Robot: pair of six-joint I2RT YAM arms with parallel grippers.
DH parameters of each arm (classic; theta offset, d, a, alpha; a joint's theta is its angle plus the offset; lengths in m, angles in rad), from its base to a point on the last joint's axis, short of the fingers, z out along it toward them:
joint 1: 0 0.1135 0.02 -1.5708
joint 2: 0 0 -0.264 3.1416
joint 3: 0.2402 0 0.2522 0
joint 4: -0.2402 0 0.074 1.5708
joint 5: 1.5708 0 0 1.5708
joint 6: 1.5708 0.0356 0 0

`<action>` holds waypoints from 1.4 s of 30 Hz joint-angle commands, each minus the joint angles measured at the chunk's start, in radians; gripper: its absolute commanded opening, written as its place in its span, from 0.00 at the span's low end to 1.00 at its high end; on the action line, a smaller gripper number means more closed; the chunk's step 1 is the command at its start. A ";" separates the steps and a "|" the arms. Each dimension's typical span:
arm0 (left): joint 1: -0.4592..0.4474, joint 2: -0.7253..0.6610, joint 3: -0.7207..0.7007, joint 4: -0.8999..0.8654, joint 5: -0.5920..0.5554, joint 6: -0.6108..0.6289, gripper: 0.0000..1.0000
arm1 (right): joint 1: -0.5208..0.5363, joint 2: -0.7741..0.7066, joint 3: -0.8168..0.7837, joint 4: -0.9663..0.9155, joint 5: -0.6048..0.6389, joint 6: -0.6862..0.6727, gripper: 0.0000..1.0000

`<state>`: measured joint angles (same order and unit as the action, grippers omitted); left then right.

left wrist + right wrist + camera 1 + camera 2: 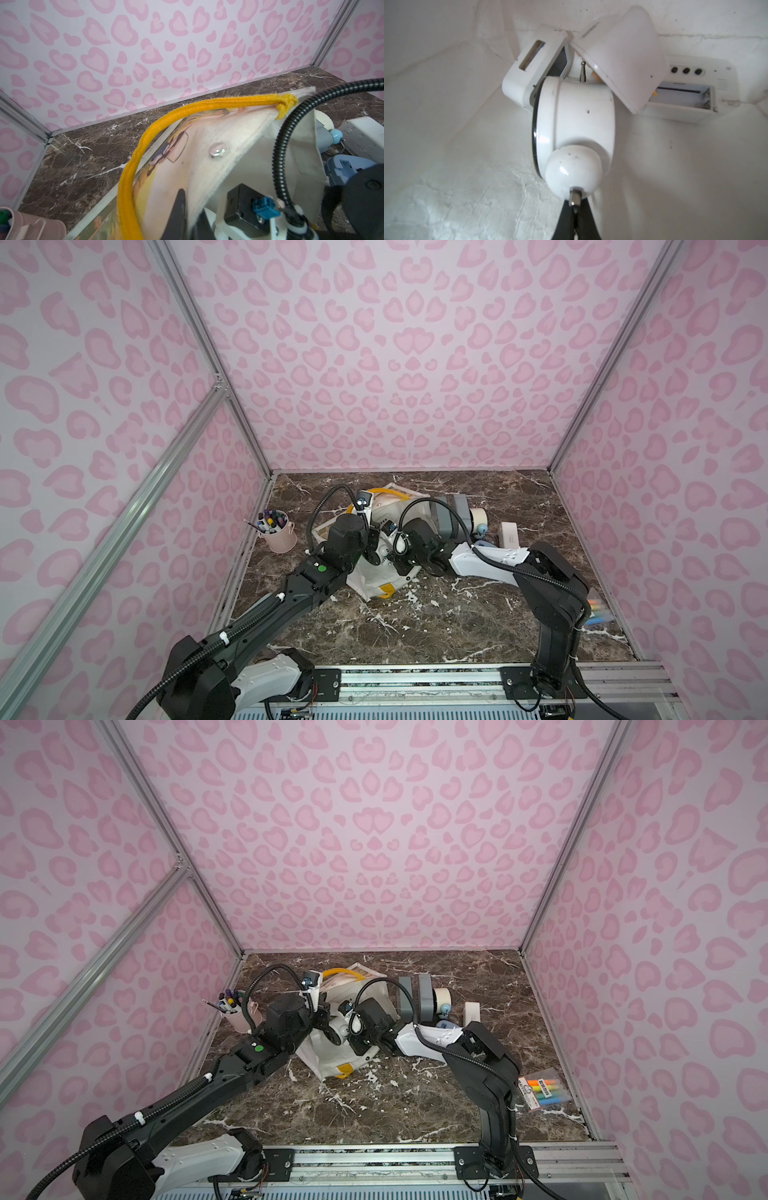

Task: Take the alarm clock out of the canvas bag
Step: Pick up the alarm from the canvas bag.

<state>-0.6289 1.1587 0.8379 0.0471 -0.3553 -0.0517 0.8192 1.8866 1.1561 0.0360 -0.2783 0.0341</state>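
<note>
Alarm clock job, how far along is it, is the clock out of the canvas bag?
Done: the left gripper pinches the rim of the canvas bag, holding it open. In hand: the right gripper, inside the bag, is shut on a metal stud of the white alarm clock. Left: pulling it out; it lies inside.

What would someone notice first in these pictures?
Pink patterned walls enclose the marble table. On it lies the canvas bag: the left gripper pinches its rim, and inside it the right gripper clamps the white alarm clock by a metal stud.
</note>
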 commanded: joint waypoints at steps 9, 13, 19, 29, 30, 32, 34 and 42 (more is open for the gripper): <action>-0.007 0.012 0.021 -0.003 -0.046 -0.010 0.03 | 0.008 -0.102 -0.081 0.053 0.034 0.015 0.00; -0.006 0.012 0.023 -0.003 -0.056 -0.010 0.03 | 0.014 -0.153 -0.116 0.056 0.048 0.016 0.00; -0.008 0.015 0.026 -0.004 -0.064 -0.011 0.03 | 0.015 -0.229 -0.170 0.053 0.061 0.014 0.00; -0.009 0.019 0.030 -0.007 -0.070 -0.013 0.03 | 0.014 -0.357 -0.262 0.039 0.102 0.006 0.00; -0.009 0.018 0.030 -0.006 -0.069 -0.014 0.03 | 0.014 -0.371 -0.272 0.039 0.107 0.007 0.00; -0.009 0.020 0.030 -0.007 -0.070 -0.014 0.03 | 0.013 -0.398 -0.288 0.037 0.116 0.013 0.00; -0.011 0.021 0.030 -0.007 -0.071 -0.016 0.03 | 0.014 -0.422 -0.300 0.026 0.124 0.016 0.00; -0.011 0.029 0.035 -0.012 -0.086 -0.019 0.03 | 0.012 -0.535 -0.349 -0.045 0.170 0.009 0.00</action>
<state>-0.6395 1.1831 0.8589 0.0452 -0.4240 -0.0586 0.8307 1.3750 0.8200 -0.0074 -0.1398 0.0448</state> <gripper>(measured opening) 0.089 0.050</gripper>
